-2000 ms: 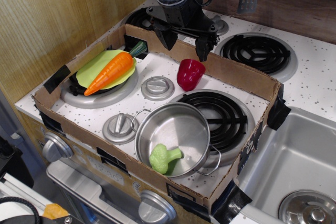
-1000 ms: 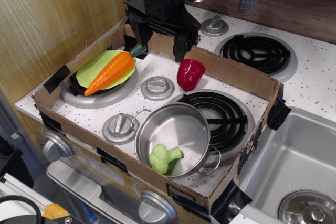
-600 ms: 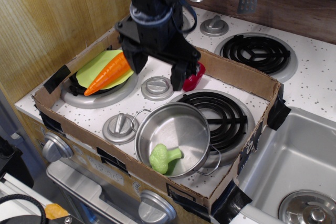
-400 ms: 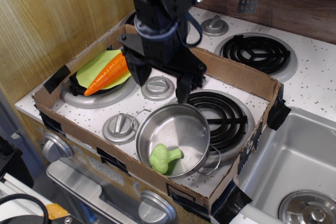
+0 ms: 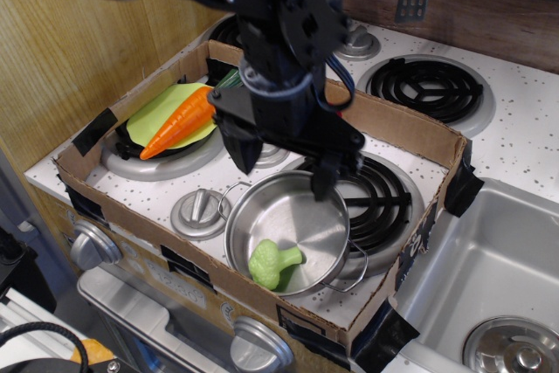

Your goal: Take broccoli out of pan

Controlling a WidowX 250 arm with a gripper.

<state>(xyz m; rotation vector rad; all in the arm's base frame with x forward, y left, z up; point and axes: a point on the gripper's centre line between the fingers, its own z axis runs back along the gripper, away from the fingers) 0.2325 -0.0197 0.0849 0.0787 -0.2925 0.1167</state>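
Observation:
The light-green broccoli (image 5: 273,263) lies on its side at the front of the shiny steel pan (image 5: 307,214), stem pointing right. The pan sits at the front of a cardboard tray, partly on a black coil burner. My black gripper (image 5: 285,174) hangs open and empty above the pan's far rim, one finger (image 5: 244,152) left and one finger (image 5: 326,175) right. It is above and behind the broccoli, not touching it.
An orange carrot (image 5: 181,121) lies on a lime-green plate (image 5: 155,107) at the left. A grey stove knob (image 5: 199,211) sits left of the pan. The cardboard tray wall (image 5: 410,128) rings the stove top. A steel sink (image 5: 489,277) is at the right. My arm hides the red pepper.
My gripper has moved forward from the tray's back wall to above the pan's far rim, staying open. The arm now hides the red pepper. Broccoli and pan have not moved.

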